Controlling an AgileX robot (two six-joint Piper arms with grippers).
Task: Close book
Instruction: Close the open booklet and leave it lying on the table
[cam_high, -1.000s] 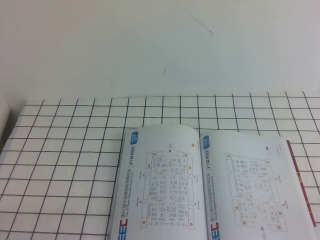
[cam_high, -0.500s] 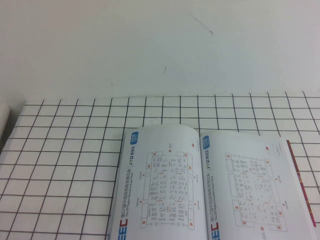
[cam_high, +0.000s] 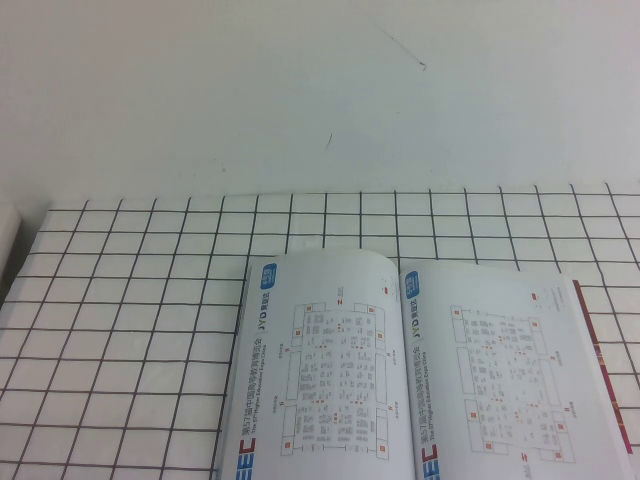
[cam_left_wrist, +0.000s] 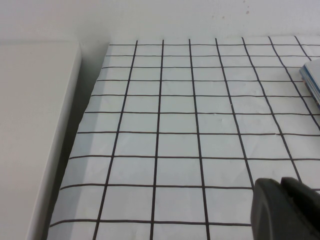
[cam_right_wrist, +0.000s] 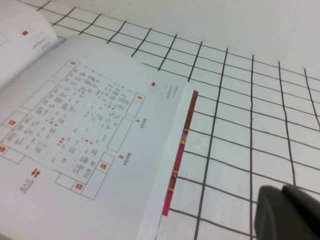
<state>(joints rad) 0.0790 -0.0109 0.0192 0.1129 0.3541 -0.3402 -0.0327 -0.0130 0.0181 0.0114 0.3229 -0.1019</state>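
Your book (cam_high: 420, 375) lies open, pages up, on the near right of the gridded mat (cam_high: 130, 300). The right gripper (cam_right_wrist: 290, 212) hangs near its red-edged outer page, probably placed to flip that side over, while the left gripper (cam_left_wrist: 286, 209) sits over bare mat well apart. You cannot tell whether either claw is released or clenched.

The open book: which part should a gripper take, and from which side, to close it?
Probably the right page's outer edge, by the red cover strip, from the book's right: it lies flat and free near the right gripper. The left gripper hangs over the grid cloth, farther off.
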